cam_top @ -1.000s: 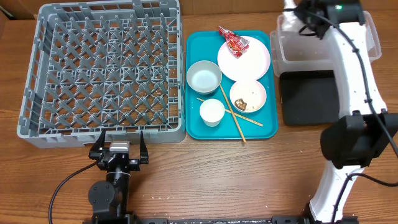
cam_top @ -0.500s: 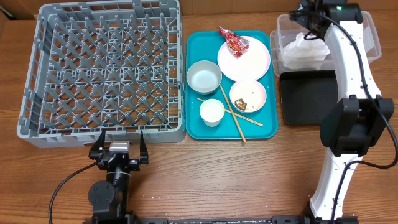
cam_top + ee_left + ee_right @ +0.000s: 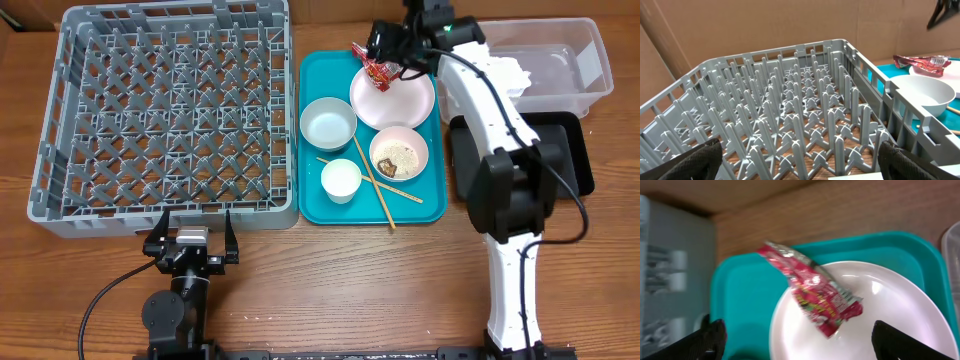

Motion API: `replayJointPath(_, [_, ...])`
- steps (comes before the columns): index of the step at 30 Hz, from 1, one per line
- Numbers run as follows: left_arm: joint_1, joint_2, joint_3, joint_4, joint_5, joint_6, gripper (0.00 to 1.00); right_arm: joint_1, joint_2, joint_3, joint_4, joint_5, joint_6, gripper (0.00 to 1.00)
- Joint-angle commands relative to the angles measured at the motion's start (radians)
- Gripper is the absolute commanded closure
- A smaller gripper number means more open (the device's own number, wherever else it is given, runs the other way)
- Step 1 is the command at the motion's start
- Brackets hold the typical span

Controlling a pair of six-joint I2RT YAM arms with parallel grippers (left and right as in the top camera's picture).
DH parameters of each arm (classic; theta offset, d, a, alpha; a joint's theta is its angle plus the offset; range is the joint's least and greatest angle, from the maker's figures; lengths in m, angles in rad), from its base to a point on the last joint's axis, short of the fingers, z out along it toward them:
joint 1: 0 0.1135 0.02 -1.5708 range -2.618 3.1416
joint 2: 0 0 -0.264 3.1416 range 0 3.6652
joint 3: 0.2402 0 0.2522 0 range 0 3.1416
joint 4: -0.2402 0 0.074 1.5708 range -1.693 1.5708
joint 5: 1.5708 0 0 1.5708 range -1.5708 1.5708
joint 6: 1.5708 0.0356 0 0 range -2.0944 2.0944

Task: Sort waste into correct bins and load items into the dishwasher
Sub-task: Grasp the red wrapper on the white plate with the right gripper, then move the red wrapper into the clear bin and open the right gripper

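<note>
The red snack wrapper (image 3: 378,68) (image 3: 815,295) lies across the far left rim of the white plate (image 3: 400,100) (image 3: 880,325) on the teal tray (image 3: 312,205). My right gripper (image 3: 392,48) (image 3: 800,342) hovers open just above the wrapper, holding nothing. The crumpled napkin (image 3: 506,72) lies in the clear tub (image 3: 570,60), beside the black tray (image 3: 545,165). On the teal tray are a grey-blue bowl (image 3: 328,123), a bowl with rice and a brown lump (image 3: 399,153), a cup (image 3: 340,180) and chopsticks (image 3: 372,180). My left gripper (image 3: 190,235) (image 3: 802,167) is open at the grey rack's (image 3: 170,110) near wall.
The right arm (image 3: 500,130) stretches over the black tray and the tub's left end. A cardboard wall (image 3: 790,25) stands behind the rack. Bare wooden table (image 3: 350,290) lies in front of the rack and the teal tray.
The right gripper opened and left the napkin in the clear tub. The right arm then swung left from the tub to above the plate and wrapper. The left arm has not moved.
</note>
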Motion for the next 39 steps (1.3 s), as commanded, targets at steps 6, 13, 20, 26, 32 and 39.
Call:
replayJointPath(6, [0.010, -0.006, -0.004, -0.001, 0.001, 0.018, 0.00, -0.024, 0.094, 0.018, 0.030, -0.013, 0.019, 0.09])
replayJointPath(13, [0.010, -0.007, -0.004, -0.001, 0.001, 0.018, 0.00, -0.023, 0.147, 0.018, 0.045, -0.063, 0.019, 0.19])
replayJointPath(20, [0.010, -0.006, -0.004, -0.001, 0.001, 0.018, 0.00, -0.022, 0.182, 0.018, 0.027, -0.065, 0.019, 0.42])
replayJointPath(26, [0.010, -0.006, -0.004, -0.001, 0.001, 0.018, 0.00, -0.022, 0.188, 0.019, 0.022, -0.065, 0.019, 0.86])
replayJointPath(32, [0.010, -0.007, -0.004, -0.001, 0.001, 0.018, 0.00, -0.030, 0.117, 0.020, -0.032, -0.065, 0.018, 0.96])
replayJointPath(39, [0.010, -0.006, -0.004, -0.001, 0.001, 0.018, 0.00, -0.042, -0.130, 0.020, -0.086, -0.037, 0.015, 0.96])
